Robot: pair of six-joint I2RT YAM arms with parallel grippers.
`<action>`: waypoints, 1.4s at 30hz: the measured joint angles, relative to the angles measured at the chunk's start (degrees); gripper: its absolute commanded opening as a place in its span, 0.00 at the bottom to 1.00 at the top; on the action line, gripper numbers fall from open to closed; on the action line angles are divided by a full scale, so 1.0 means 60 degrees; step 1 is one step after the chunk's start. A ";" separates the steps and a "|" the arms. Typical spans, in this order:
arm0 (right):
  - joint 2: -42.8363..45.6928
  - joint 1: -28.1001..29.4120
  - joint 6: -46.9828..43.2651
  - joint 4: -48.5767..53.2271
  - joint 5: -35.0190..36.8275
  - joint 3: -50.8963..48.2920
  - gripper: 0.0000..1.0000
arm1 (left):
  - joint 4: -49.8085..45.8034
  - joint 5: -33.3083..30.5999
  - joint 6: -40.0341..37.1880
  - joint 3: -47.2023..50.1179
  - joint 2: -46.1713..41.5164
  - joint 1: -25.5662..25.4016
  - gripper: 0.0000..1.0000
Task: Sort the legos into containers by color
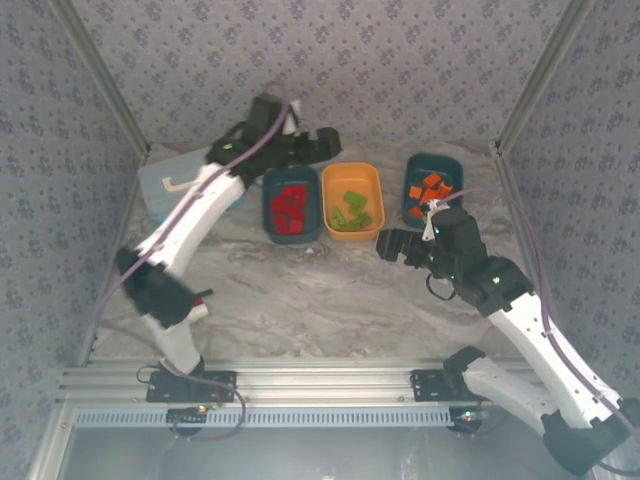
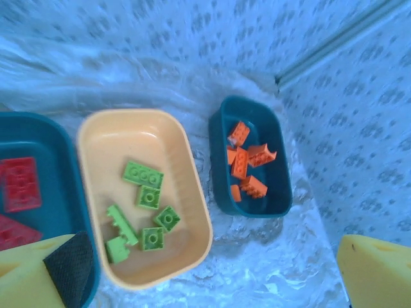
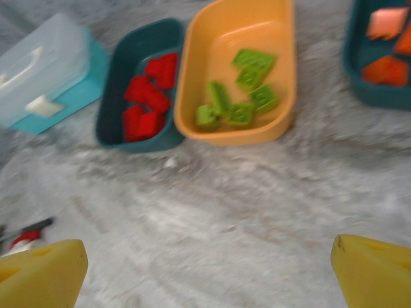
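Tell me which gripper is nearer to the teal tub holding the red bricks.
Left. The left gripper hovers at the far end of the red-brick tub; the right gripper is off to its right, by the orange tub and its near corner, over the table.

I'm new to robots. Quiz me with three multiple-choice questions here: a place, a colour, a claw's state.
1. Which tub stands between the other two? A the orange tub B the red-brick tub C the orange-brick tub
2. Bricks in the orange tub are? A red B green C orange
3. The right gripper is? A open, empty B shut on a brick C gripping a tub
Key: 1 A, the red-brick tub and orange-brick tub flank it; 2 B, green bricks lie inside; 3 A, its fingers stand wide apart, nothing between.
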State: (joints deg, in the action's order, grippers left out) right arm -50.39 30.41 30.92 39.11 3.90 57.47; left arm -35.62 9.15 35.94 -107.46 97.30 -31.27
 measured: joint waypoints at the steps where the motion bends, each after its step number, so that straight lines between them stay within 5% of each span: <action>1: -0.0062 0.0000 -0.0055 -0.0007 0.0397 0.0000 1.00 | 0.0164 -0.0182 0.0025 0.0645 -0.0652 0.0153 0.99; 5: -0.0237 0.0000 -0.0226 -0.0138 0.2390 -0.0178 1.00 | 0.0583 -0.1606 0.0011 0.3960 -0.3399 0.0652 0.99; 9: -0.0149 -0.0211 -0.0670 -0.1297 0.4011 -0.1217 1.00 | -0.0186 -0.4200 0.0335 0.6025 -0.4765 0.0568 0.99; 13: -0.0018 -0.1235 -0.2211 -0.4258 0.4095 -0.3559 1.00 | -0.0313 -0.6994 0.0270 0.8258 -0.6043 0.0590 0.99; 18: -0.1330 -0.3115 -0.2994 -0.6062 0.3388 -0.4601 1.00 | 0.1413 -0.8517 -0.1566 1.1202 -0.7679 0.0634 0.99; 23: -0.2575 -0.4109 -0.3428 -0.7701 0.2623 -0.4790 1.00 | 0.3417 -0.8630 -0.3585 1.2874 -0.7872 0.1177 0.99; 30: -0.4648 -0.4575 -0.4076 -0.9981 0.1803 -0.4794 1.00 | 0.6921 -0.7213 -0.4892 1.4458 -0.6590 0.3373 0.99; 42: -0.5686 -0.5748 -0.4812 -1.2615 -0.0146 -0.5377 1.00 | 1.1140 -0.4994 -0.5701 1.3657 -0.2441 0.4324 0.99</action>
State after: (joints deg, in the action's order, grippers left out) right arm -84.51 -4.08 2.04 -36.58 3.03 25.21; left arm 31.22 -20.82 1.74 -25.52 82.65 -5.32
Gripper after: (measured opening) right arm 0.999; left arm 0.993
